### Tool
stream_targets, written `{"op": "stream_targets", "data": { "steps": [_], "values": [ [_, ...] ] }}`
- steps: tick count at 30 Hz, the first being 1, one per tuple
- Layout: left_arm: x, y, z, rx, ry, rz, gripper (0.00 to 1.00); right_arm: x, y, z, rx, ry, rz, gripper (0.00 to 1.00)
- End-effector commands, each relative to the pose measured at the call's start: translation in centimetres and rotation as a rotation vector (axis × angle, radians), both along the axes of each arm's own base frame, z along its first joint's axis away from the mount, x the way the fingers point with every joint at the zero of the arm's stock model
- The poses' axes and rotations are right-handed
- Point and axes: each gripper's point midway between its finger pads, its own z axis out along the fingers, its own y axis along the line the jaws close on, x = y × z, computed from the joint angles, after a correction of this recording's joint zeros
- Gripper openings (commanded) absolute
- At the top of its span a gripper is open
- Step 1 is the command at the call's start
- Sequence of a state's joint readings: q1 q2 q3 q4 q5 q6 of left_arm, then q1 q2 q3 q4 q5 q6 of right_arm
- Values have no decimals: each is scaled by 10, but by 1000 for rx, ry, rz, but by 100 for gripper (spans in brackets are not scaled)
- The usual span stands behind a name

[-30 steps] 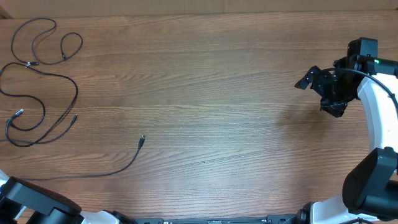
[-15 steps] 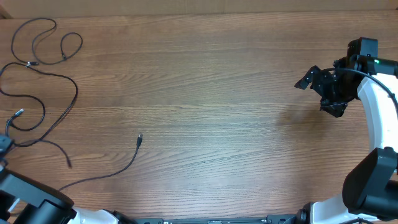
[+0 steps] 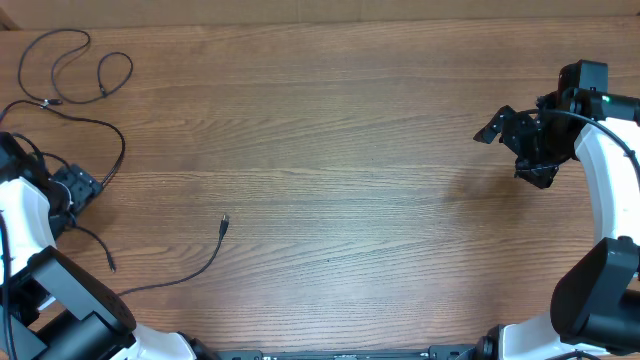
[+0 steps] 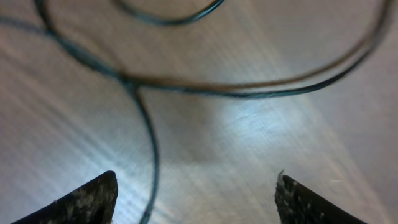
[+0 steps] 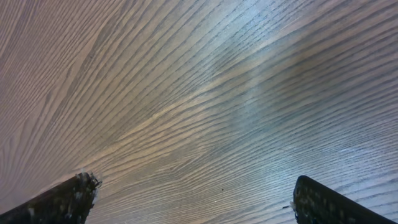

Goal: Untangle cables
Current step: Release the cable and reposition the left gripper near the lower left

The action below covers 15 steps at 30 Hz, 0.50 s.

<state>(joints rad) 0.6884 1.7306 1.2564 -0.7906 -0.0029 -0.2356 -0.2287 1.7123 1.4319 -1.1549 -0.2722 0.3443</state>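
Several thin black cables lie at the table's left side. One forms a loop (image 3: 76,62) at the far left corner. A long cord (image 3: 112,135) runs down from it toward my left gripper (image 3: 82,190). Another cable (image 3: 196,268) curves along the front, its plug (image 3: 225,222) pointing inward. In the left wrist view my left gripper (image 4: 196,199) is open well above the wood. A blurred cord (image 4: 152,155) passes between the fingers near the left one, unclamped. My right gripper (image 3: 512,150) hovers open at the right, far from the cables, with only bare wood between its fingertips (image 5: 196,199).
The wooden table (image 3: 340,180) stretches between the two arms. My white left arm (image 3: 25,215) covers part of the cables at the left edge. A loose cable end (image 3: 111,266) lies near the front left.
My left arm has come in from the front-left corner to the cables and its gripper has opened. One cable end has been dragged toward the front. The right arm has not moved.
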Motion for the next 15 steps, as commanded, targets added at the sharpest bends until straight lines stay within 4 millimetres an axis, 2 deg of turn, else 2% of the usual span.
{"op": "stream_targets", "data": {
  "steps": [1, 4, 6, 9, 15],
  "values": [
    [-32, 7, -27, 33, 111, 87, 86, 2, -3, 4, -12, -13, -10, 100],
    [-39, 5, -41, 28, 117, 96, 88, 2, -3, 4, -12, -13, -11, 100],
    [-37, 0, -49, 14, 95, 90, 89, 2, -3, 4, -12, -13, -11, 100],
    [-31, -8, -60, -17, 46, 73, 81, 2, -3, 4, -12, -13, -11, 100],
    [-41, -15, -78, -37, 48, 135, 74, 2, -3, 4, -12, -13, -11, 100]
  ]
}}
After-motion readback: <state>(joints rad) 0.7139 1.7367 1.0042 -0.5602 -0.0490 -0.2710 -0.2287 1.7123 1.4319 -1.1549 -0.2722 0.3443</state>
